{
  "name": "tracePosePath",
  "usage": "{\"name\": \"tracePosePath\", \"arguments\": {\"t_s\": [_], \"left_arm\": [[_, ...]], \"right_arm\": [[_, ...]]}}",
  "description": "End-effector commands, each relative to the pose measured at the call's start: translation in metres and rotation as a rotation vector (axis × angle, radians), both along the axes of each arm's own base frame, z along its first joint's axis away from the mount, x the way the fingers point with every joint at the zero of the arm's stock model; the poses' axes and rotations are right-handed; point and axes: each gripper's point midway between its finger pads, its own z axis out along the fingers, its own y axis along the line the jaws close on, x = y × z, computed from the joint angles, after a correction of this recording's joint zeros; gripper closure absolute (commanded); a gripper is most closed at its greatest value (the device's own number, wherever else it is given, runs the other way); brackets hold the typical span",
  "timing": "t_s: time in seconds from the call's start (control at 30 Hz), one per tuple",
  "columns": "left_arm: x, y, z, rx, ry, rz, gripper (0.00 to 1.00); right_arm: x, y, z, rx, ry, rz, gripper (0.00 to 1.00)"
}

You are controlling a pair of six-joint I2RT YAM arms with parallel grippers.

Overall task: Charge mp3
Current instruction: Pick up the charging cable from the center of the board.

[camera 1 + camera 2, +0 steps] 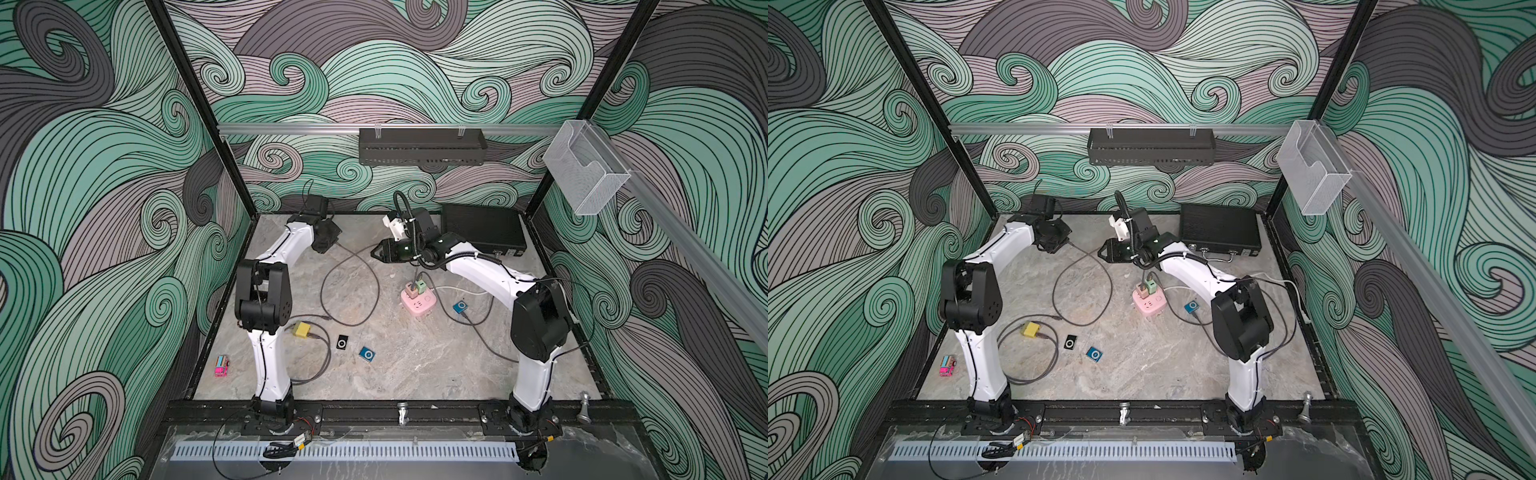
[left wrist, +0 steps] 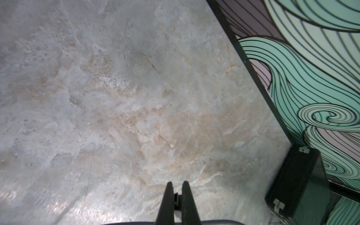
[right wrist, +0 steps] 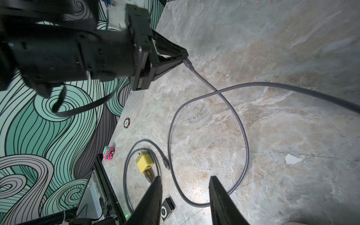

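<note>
left end effector (image 3: 185, 56) pinching grey cable (image 3: 204, 78) | right end effector (image 3: 185, 177) spread, empty | chip (image 3: 126, 123): right wrist view only

The left claw (image 3: 184, 55) seems to pinch the grey cable (image 3: 263, 84), which loops across the surface (image 3: 292, 48). The right claw (image 3: 186, 177) stands parted, a black mp3 player (image 3: 167, 209) near it.

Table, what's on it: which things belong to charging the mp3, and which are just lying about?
For the job: black mp3 player, blue mp3 player, second blue mp3 player, grey cable, yellow charger, pink power strip.
Lying about: toy car, black case, poker chip.
</note>
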Motion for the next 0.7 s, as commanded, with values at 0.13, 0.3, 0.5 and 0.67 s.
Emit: {"name": "tracePosePath", "arguments": {"t_s": [0.13, 0.3, 0.5, 0.67], "left_arm": [[-0.023, 0.0, 0.058, -0.067, -0.117, 0.002, 0.95], [-0.041, 0.003, 0.102, -0.067, -0.205, -0.006, 0.94], [-0.06, -0.001, 0.133, -0.094, -0.256, -0.041, 0.94], [-0.076, -0.002, 0.134, -0.111, -0.251, -0.053, 0.94]], "right_arm": [[0.001, 0.035, 0.014, -0.018, -0.08, 0.121, 0.57], [-0.006, 0.053, 0.02, -0.025, -0.152, 0.188, 0.56], [-0.008, 0.064, 0.007, -0.152, -0.275, 0.245, 0.54], [-0.001, 0.07, 0.012, -0.205, -0.384, 0.202, 0.55]]}}
